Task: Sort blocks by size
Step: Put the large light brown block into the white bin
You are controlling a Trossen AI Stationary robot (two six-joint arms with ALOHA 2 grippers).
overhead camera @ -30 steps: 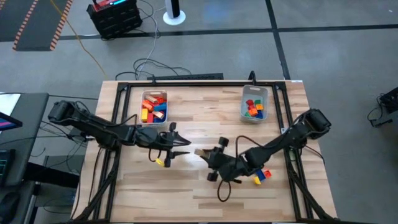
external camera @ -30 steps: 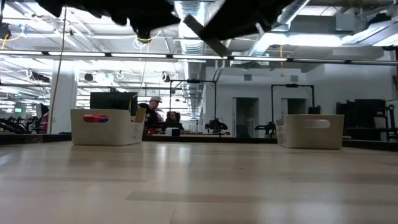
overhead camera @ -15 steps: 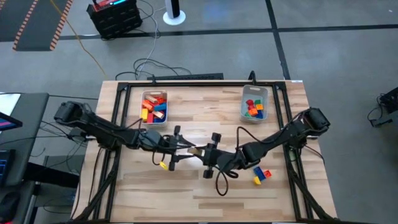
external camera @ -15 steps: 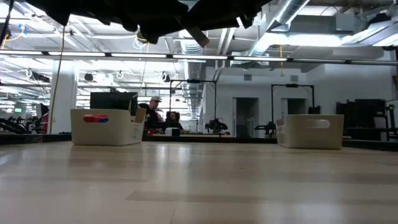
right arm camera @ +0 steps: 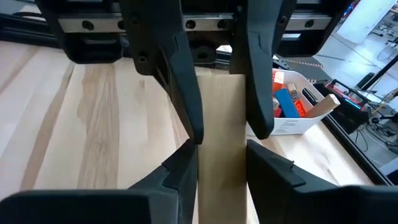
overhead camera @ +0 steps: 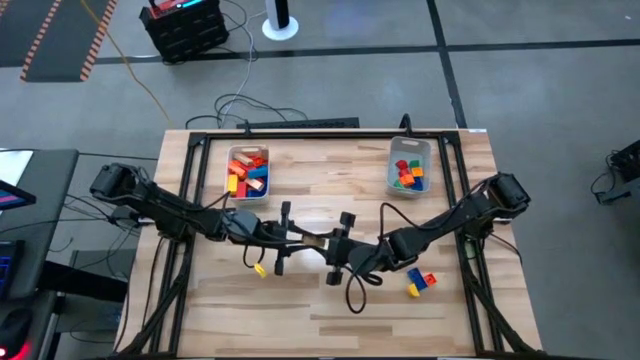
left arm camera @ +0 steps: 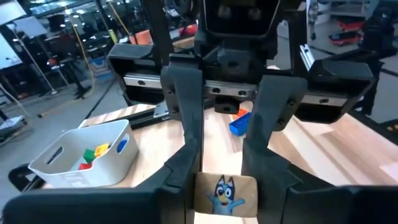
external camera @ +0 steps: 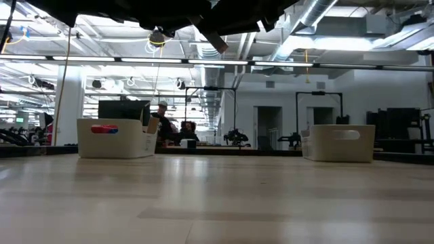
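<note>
Over the wooden surface (overhead camera: 330,300), left end effector (overhead camera: 306,240) and right end effector (overhead camera: 328,244) both pinch one tan bar (right arm camera: 221,137) — right should release only once left grips firmly.

- light wooden tabletop (overhead camera: 330,310), dark frame around it;
- two white bins (overhead camera: 248,172) (overhead camera: 409,165) beyond the meeting claws;
- yellow tag on left arm's cable;
- small block cluster (overhead camera: 421,284) behind right claw (overhead camera: 322,244)

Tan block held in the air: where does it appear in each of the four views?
High view: tan block near the picture's middle.
Low view: at the top edge, left of centre, hanging under dark arm parts.
Left wrist view: bottom centre, showing a blue cartoon sticker.
Right wrist view: centre, running down to the bottom edge.
Shared landmark: the bin of long blocks, also in the low view and right wrist view.
</note>
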